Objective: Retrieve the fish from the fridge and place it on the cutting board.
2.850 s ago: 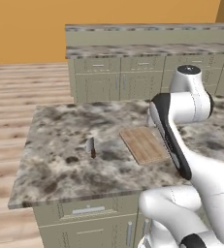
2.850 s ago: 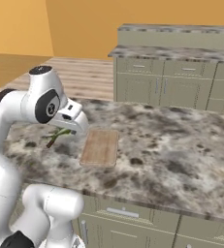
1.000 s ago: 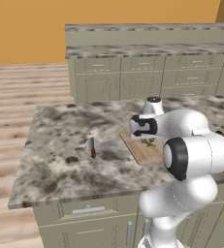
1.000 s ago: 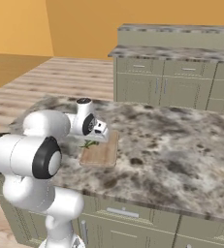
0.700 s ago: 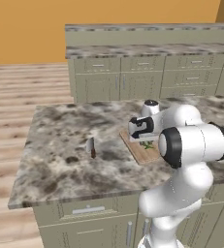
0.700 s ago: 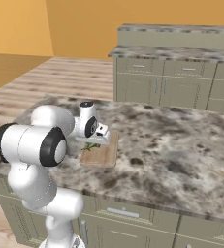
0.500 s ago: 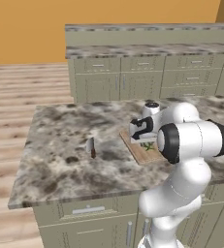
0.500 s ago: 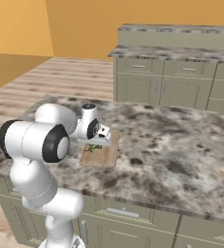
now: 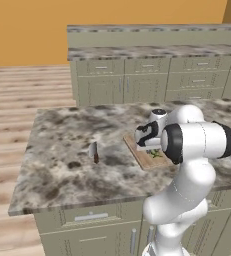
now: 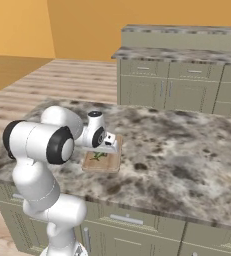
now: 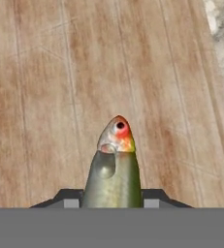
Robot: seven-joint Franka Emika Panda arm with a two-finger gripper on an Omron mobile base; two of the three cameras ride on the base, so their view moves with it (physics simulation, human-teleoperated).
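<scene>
The fish [image 11: 114,169], slim, glossy grey-green with an orange-red head, points toward 12 o'clock over the cutting board [image 11: 45,97]; the gripper [image 11: 111,197] clamps its body between dark fingertips. The board is light-brown plank-grained wood on a mottled granite counter [image 9: 62,135]; a dark-handled knife [image 9: 94,151] lies at the board's 9 o'clock.

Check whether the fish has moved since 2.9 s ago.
Yes. The fish went from over the counter left of the cutting board to above the board, between the pincer fingers.
</scene>
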